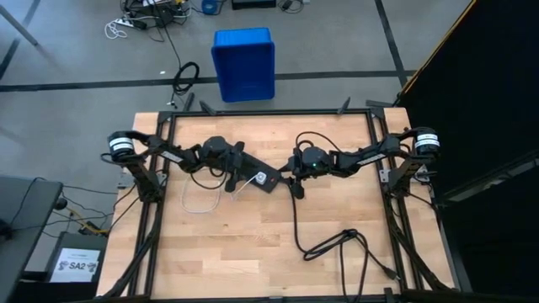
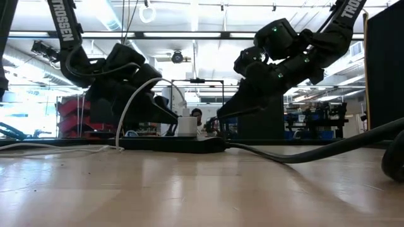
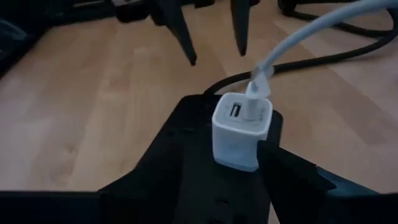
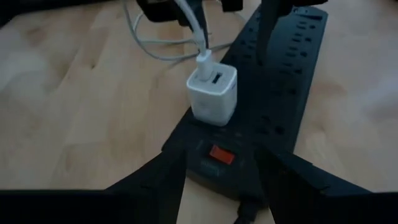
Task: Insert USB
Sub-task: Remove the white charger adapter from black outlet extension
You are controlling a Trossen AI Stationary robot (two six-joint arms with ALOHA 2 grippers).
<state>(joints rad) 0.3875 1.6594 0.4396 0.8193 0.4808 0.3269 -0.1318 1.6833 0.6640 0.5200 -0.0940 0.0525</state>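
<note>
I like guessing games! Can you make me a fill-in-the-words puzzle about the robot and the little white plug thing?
1. The white charger block stands plugged into the long black ____.
2. The white USB cable's plug sits in one of the block's ____ ports; the port beside it is free.
3. The switch on the strip near the block is coloured ____.
4. The left gripper and right gripper both have their fingers ____, holding nothing.

Missing words: power strip; two; red; open
</note>
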